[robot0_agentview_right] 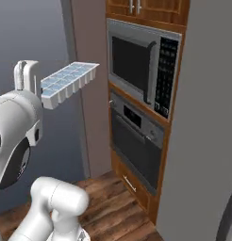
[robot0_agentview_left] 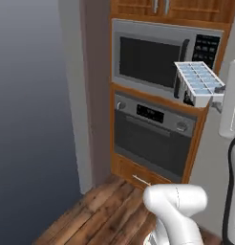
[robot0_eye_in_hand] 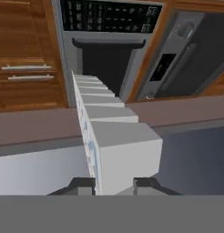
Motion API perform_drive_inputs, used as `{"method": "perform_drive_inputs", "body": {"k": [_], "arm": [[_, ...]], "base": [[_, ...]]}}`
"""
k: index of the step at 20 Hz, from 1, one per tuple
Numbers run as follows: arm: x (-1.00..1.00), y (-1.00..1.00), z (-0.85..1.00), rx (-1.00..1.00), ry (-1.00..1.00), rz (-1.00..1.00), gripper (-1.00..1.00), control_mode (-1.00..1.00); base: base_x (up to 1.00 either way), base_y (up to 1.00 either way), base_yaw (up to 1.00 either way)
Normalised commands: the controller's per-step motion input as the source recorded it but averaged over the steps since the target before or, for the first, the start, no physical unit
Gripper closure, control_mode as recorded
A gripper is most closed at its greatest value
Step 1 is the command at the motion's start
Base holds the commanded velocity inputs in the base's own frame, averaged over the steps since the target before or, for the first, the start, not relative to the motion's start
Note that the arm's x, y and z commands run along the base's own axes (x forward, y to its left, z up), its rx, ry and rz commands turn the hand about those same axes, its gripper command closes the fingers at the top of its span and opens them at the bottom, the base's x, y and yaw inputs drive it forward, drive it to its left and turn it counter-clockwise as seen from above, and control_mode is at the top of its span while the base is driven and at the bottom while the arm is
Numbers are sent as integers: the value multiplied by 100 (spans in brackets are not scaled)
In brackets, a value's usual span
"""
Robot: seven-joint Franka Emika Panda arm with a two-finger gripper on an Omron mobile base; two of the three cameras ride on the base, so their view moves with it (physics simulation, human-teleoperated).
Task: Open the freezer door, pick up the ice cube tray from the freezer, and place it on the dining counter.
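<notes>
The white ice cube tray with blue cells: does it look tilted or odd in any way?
The white ice cube tray with blue cells sticks out sideways, gripped at one end by the gripper, in mid-air before the steel microwave. Nothing spilled.

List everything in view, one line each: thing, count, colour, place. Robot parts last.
ice cube tray: one, white with pale blue cells, held in the air in front of the microwave
microwave: one, steel with dark door, built into the wood column
oven: one, steel with dark door, below the microwave
upper cabinet: one, brown wood, above the microwave
drawer: one, brown wood, under the oven
floor: brown wood planks
arm: one, white, at bottom
claw: one, dark tips, shut on the ice cube tray
</notes>
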Motion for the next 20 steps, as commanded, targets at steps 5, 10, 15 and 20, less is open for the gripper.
{"method": "perform_drive_inputs", "body": {"k": [5, 10, 15, 20], "arm": [[0, 0, 0, 0, 0, 0, 100, 100], [0, 0, 0, 0, 0, 0, 100, 100], [0, 0, 0, 0, 0, 0, 100, 100], [0, 0, 0, 0, 0, 0, 100, 100]], "base": [[-24, 21, 100], [-18, 4, 100], [-18, 0, 100], [-19, 3, 100]]}}
